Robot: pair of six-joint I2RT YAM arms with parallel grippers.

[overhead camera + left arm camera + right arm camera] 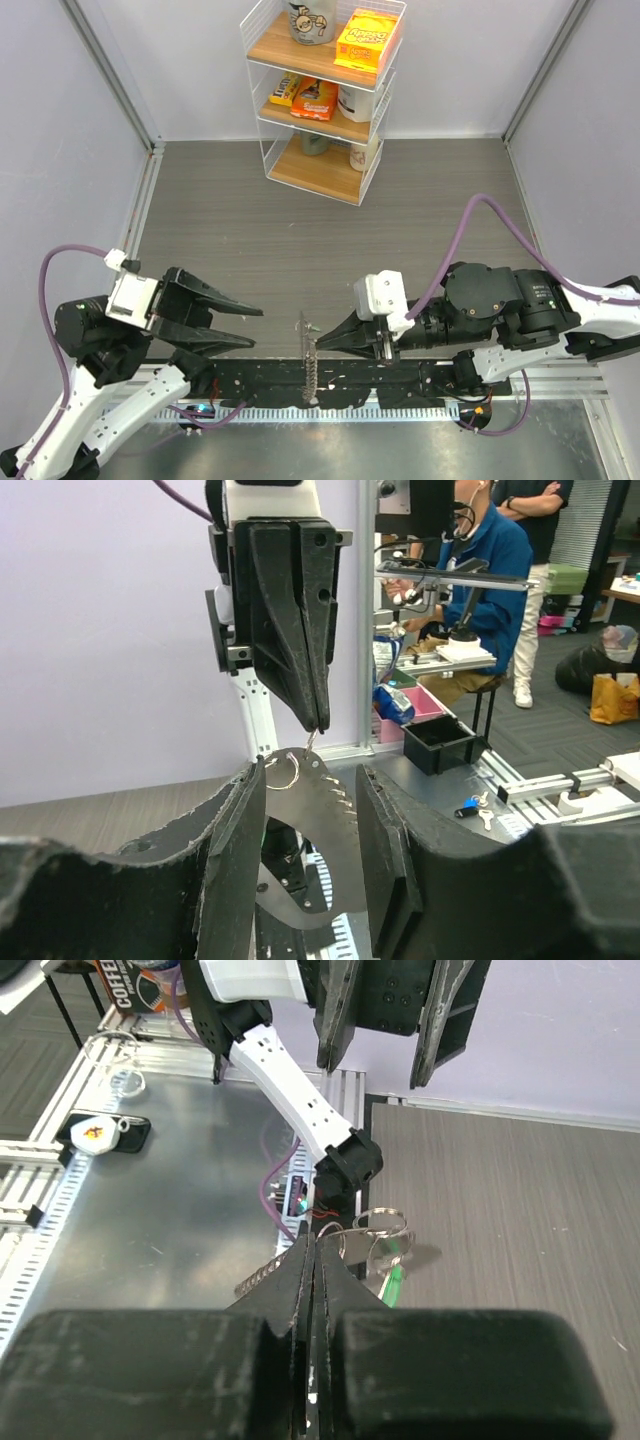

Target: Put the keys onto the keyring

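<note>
My right gripper (323,345) (313,1248) is shut on the keyring (311,362), pinching it at the wire rings (388,1222). The grey chain (260,1276) hangs down one side and the green piece (394,1282) the other. A broad dark grey curved plate with holes hangs from the rings. My left gripper (250,328) (310,810) stands open a short way to the left of the ring (283,771), touching nothing. In the left wrist view the right gripper (318,720) points straight down at the ring.
A wire shelf rack (325,90) with boxes and mugs stands at the back centre. Grey walls close the sides. The black base rail (380,385) runs between the arm bases under the chain. A tiny blue-headed key and a silver one lie on a grey surface far behind the right arm.
</note>
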